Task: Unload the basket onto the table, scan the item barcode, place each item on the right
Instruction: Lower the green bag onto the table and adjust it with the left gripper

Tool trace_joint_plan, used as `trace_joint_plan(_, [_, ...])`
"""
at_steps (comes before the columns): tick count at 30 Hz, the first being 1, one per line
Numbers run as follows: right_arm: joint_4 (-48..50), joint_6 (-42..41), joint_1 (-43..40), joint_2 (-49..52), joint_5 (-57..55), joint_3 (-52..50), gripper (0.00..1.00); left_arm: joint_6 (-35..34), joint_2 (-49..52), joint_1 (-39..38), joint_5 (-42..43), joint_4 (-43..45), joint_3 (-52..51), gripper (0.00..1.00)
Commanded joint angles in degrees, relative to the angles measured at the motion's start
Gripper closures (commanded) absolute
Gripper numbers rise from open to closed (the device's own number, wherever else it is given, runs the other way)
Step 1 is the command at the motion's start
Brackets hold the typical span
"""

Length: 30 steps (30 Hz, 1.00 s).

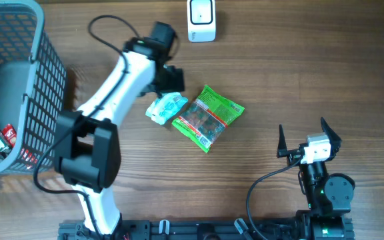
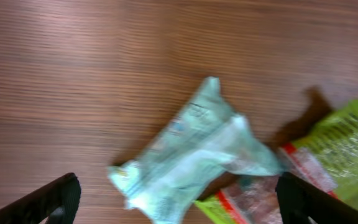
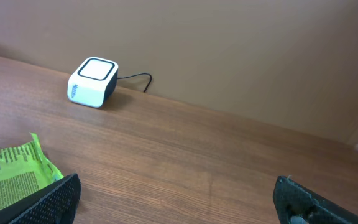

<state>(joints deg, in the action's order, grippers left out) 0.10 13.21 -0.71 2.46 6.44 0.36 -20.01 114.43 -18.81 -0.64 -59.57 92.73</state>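
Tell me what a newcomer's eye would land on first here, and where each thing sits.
The white left arm stretches across mid-table, its open left gripper poised by a crumpled pale packet that touches a bright green snack bag on its right. A white scanner sits at the far edge, and a grey mesh basket fills the left side.

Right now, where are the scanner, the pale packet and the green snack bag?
scanner (image 1: 201, 21): overhead view, centre of its white top.
pale packet (image 2: 191, 152): left wrist view, middle of the wrapper.
green snack bag (image 1: 209, 117): overhead view, middle of the bag's face.
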Motion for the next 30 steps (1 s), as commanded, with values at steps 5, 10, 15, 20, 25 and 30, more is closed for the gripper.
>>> trace_joint_plan(5, [0.3,0.3,-0.2,0.0,0.9,0.0,0.0,13.7,0.2,4.0,5.8,-2.9,-3.0,0.39])
trace_joint_plan(10, [0.3,0.3,-0.2,0.0,0.9,0.0,0.0,23.0,0.2,4.0,5.7,3.8,-10.2,0.47])
trace_joint_plan(15, [0.3,0.3,-0.2,0.0,0.9,0.0,0.0,23.0,0.2,4.4,5.8,13.5,-16.5,0.23])
trace_joint_plan(20, [0.3,0.3,-0.2,0.0,0.9,0.0,0.0,23.0,0.2,4.3,9.4,15.1,-18.6,0.45])
trace_joint_plan(25, [0.3,0.3,-0.2,0.0,0.9,0.0,0.0,23.0,-0.3,4.3,10.3,14.8,-18.6,0.96])
trace_joint_plan(30, [0.3,0.3,-0.2,0.0,0.9,0.0,0.0,21.0,-5.7,5.3,10.2,12.6,-15.3,0.96])
